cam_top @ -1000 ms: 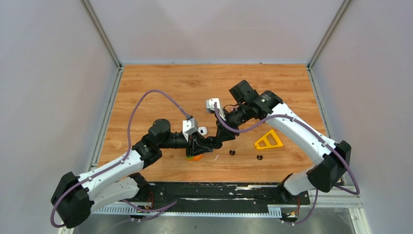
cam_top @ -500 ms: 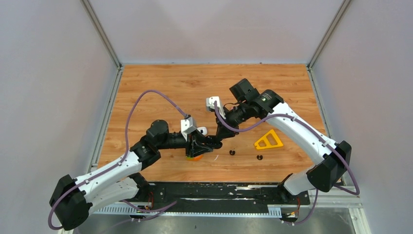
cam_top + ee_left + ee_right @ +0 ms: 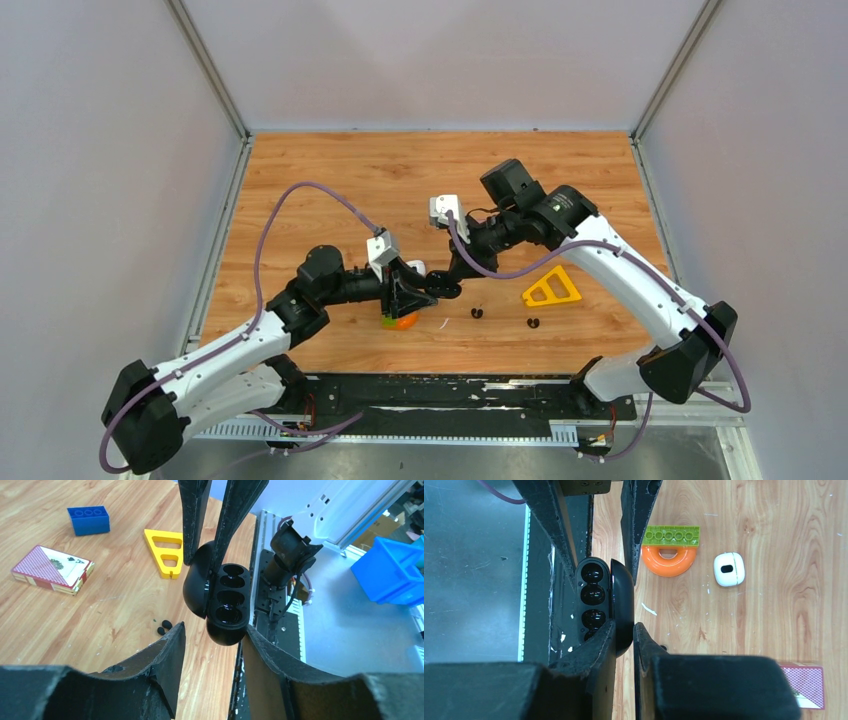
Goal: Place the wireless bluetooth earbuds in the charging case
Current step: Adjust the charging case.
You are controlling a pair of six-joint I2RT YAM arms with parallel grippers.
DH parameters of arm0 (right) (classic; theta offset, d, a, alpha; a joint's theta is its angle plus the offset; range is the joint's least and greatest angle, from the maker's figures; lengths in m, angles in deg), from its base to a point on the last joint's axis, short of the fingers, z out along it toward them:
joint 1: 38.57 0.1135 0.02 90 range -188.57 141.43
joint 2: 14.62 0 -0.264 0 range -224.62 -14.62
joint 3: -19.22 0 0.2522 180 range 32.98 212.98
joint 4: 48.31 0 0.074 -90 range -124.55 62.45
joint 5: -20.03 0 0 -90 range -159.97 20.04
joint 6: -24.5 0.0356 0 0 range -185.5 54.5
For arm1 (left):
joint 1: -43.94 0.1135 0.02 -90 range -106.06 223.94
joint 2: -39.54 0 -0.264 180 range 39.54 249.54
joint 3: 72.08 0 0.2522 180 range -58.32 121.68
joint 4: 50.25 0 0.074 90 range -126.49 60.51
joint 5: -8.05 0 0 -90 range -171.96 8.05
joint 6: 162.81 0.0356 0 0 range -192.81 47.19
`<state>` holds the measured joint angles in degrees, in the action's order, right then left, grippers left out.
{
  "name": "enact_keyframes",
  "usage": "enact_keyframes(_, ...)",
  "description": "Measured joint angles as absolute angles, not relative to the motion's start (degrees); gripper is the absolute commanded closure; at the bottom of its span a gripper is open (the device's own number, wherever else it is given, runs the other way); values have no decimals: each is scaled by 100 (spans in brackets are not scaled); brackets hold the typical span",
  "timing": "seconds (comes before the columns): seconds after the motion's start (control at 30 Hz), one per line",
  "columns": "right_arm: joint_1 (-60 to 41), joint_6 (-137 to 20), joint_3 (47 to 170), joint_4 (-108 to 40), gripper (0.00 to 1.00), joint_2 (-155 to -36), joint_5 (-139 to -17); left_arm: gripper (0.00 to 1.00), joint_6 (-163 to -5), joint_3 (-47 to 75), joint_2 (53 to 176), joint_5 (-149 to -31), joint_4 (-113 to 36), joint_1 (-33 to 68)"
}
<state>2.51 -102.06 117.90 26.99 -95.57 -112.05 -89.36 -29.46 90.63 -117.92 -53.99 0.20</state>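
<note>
Both arms meet mid-table over the open black case [image 3: 225, 597]. The right gripper [image 3: 624, 635] pinches its lid, nearly closed on it. The left gripper [image 3: 212, 630] stands wide around the case body, not clearly touching. Two black earbuds [image 3: 477, 313] lie on the wood at about 4 o'clock from the case. Clutter nearby: orange ring [image 3: 668, 562], green brick [image 3: 670, 535], white case [image 3: 729, 569], yellow triangle [image 3: 165, 552], blue block [image 3: 89, 519], card deck [image 3: 52, 569].

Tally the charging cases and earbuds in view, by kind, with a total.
Black open plastic charging case: 1
White rounded plastic charging case: 1
Tiny black earbuds on the wood: 2
White earbuds: 0 visible
Total: 4
</note>
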Motion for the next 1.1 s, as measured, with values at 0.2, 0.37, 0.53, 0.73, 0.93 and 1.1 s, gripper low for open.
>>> enact_keyframes(0.2,249,-10241,11854,2677,91,-9498,-11065,52,-9384,-2996,9205,-12054,-5906,175)
enact_keyframes(0.37,251,-10248,11854,2688,91,-9498,-10997,52,-9502,-3101,9284,-12218,-6254,214)
enact_keyframes(0.53,251,-10245,11854,2688,90,-9498,-10943,53,-9435,-3130,9284,-12288,-6282,216)
enact_keyframes(0.73,251,-10243,11856,2688,90,-9500,-10943,52,-9457,-3130,9297,-12310,-6367,216)
enact_keyframes(0.93,255,-10239,11913,2688,90,-9511,-10945,55,-9483,-3130,9374,-12358,-6549,216)
enact_keyframes(1.1,262,-10219,11941,2686,90,-9529,-10945,56,-9516,-3132,9404,-12387,-6616,218)
